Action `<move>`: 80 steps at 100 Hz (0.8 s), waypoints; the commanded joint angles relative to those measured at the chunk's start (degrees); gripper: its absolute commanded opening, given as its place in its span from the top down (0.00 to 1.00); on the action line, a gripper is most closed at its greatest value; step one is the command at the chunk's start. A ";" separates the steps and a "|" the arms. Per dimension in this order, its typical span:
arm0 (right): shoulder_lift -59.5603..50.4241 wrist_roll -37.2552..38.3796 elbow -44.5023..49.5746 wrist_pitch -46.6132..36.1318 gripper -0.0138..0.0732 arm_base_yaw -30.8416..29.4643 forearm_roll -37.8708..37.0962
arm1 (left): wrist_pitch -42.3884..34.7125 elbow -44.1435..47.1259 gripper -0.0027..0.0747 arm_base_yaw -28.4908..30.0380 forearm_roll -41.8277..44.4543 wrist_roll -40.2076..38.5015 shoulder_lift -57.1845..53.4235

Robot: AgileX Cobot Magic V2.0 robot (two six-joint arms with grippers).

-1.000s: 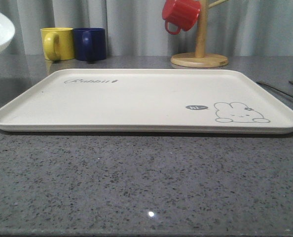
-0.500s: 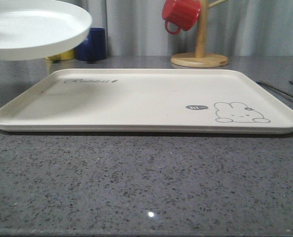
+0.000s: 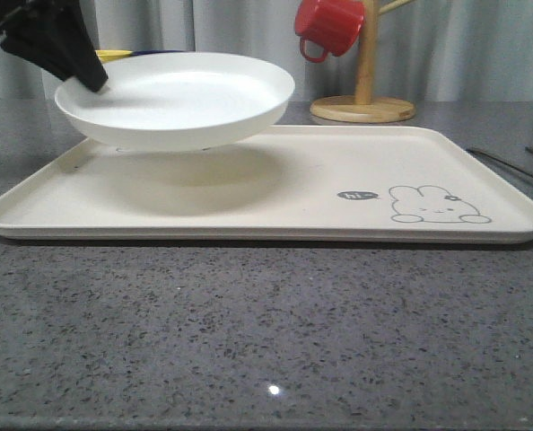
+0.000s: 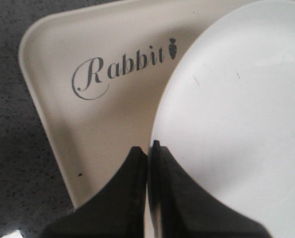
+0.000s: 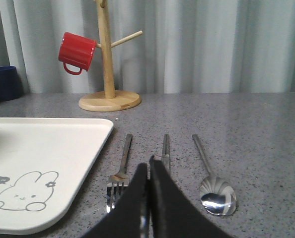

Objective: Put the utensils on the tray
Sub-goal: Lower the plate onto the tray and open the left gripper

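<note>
My left gripper [image 3: 91, 79] is shut on the rim of a round white plate [image 3: 186, 90] and holds it just above the left part of the cream tray [image 3: 338, 162]. In the left wrist view the fingertips [image 4: 148, 147] pinch the plate [image 4: 237, 124] edge over the tray [image 4: 122, 114] near its "Rabbit" script. To the right of the tray [image 5: 48, 144] the utensils lie side by side on the counter: fork [image 5: 118, 173], knife [image 5: 165, 148] and spoon [image 5: 214, 191]. My right gripper [image 5: 148, 163] hovers shut over them, holding nothing. Two utensil handles [image 3: 504, 162] show at the far right.
A wooden mug tree [image 3: 365, 81] with a red mug [image 3: 329, 25] stands behind the tray. A dark blue mug [image 5: 3, 83] sits at the back of the grey speckled counter. A curtain closes off the rear.
The white plate has travelled from the upper left rightward and down to hover over the tray's left part, and my left gripper has come into the front view with it.
</note>
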 commanded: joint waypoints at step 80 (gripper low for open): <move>-1.29 -0.36 -1.00 -4.82 0.92 -0.35 0.00 | -1.73 -2.08 0.69 -0.88 -1.86 -1.48 3.93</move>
